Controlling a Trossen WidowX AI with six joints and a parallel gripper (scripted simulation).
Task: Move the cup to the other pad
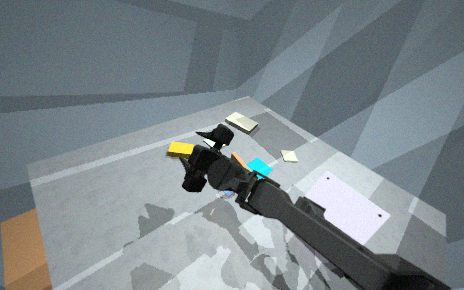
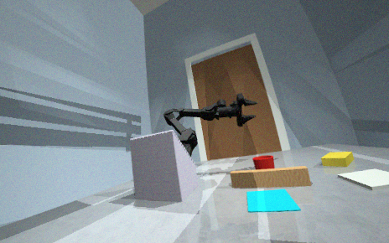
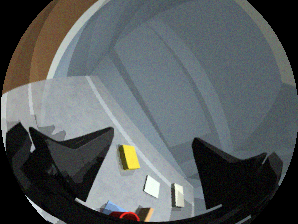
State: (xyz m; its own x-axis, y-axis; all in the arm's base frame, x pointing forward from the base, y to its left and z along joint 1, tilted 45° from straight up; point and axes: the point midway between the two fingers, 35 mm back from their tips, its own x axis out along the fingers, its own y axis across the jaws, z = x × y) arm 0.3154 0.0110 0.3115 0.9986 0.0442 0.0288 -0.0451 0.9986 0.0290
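Note:
My gripper (image 1: 189, 146) (image 2: 255, 110) (image 3: 154, 137) is open and empty, raised high above the table, its fingers pointing level. The red cup (image 2: 264, 162) stands upright behind the wooden bar; its rim (image 3: 129, 214) just shows at the bottom of the wrist view. The arm hides it in the top view. A blue pad (image 1: 228, 193) (image 3: 112, 206) shows partly at the cup; whether the cup is fully on it cannot be told. The cyan pad (image 1: 259, 167) (image 2: 272, 201) lies bare on the bar's other side. The marbles cannot be seen.
The wooden bar (image 1: 240, 161) (image 2: 270, 178) (image 3: 146, 214) stands between cup and cyan pad. A tall lavender block (image 1: 350, 207) (image 2: 157, 168) stands near the arm. A yellow block (image 1: 180, 149) (image 2: 337, 159) (image 3: 129, 157), a white tile (image 2: 369, 178) (image 3: 151, 186) and a cream block (image 1: 241, 122) (image 3: 177, 195) lie beyond.

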